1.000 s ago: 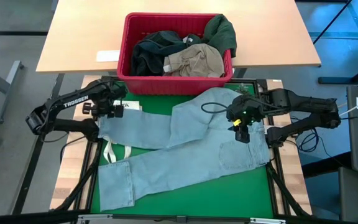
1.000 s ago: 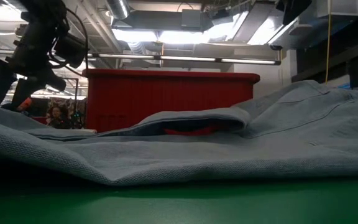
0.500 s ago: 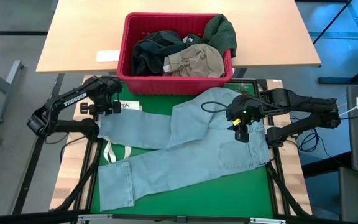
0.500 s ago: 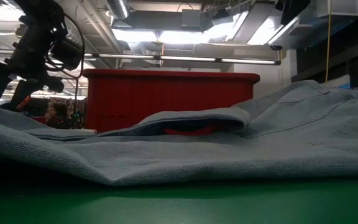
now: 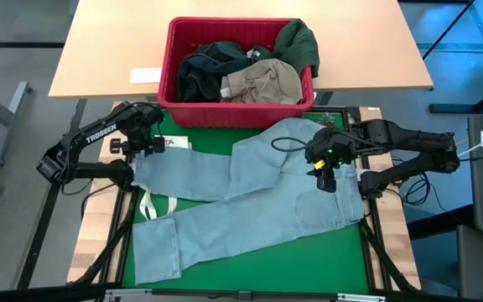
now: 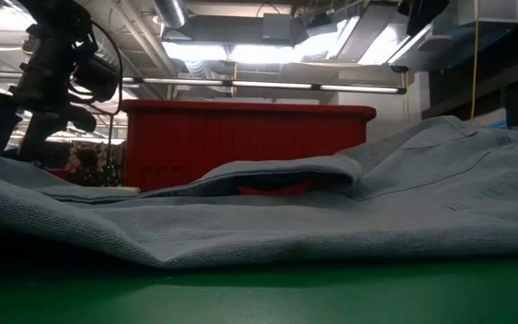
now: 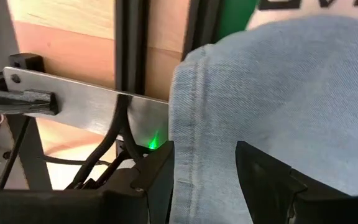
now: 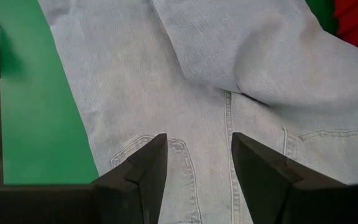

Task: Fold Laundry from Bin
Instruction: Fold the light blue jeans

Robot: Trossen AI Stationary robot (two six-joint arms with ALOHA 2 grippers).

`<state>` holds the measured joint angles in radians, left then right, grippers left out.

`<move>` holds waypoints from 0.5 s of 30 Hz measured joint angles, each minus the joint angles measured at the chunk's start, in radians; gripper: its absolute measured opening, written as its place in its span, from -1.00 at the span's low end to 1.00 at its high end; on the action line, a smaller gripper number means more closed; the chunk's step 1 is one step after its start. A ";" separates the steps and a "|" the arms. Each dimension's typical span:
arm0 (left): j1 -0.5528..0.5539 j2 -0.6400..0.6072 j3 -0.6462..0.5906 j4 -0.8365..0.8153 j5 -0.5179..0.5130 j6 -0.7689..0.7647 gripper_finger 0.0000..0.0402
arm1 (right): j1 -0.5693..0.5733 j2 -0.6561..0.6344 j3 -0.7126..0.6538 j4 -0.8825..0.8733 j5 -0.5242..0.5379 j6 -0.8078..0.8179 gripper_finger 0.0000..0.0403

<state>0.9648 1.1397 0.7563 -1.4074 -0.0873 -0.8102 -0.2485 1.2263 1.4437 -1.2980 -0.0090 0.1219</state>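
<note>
A: Directly beneath the left end effector [image 5: 146, 144], the hem of one leg of the light blue denim jeans [image 5: 250, 197] is lying at the green table's [image 5: 262, 267] edge; its fingers are standing parted either side of the hem in the left wrist view, gripping nothing.

B: And the right end effector [image 5: 326, 178]?

A: It is hovering above the seat and back pockets, jaws likewise apart and empty. The upper leg's long axis is running from one end effector across to the other, so each is nearest its own end.

B: The rest of the laundry?

A: Beyond both, dark and khaki garments are sitting in the red slotted plastic bin [image 5: 168, 80].
</note>
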 joint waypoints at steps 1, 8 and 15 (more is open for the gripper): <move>0.005 0.000 0.000 0.001 0.003 0.004 -0.18 | 0.000 0.000 0.000 0.000 0.000 0.000 -0.11; 0.019 0.000 0.030 0.057 0.096 0.096 -0.18 | 0.000 0.000 0.000 0.000 0.000 0.000 -0.11; 0.057 0.000 0.047 0.139 0.050 0.133 -0.18 | 0.000 0.000 0.000 0.014 0.000 0.000 -0.11</move>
<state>1.0217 1.1397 0.8036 -1.2685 -0.0374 -0.6777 -0.2485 1.2263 1.4437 -1.2841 -0.0086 0.1219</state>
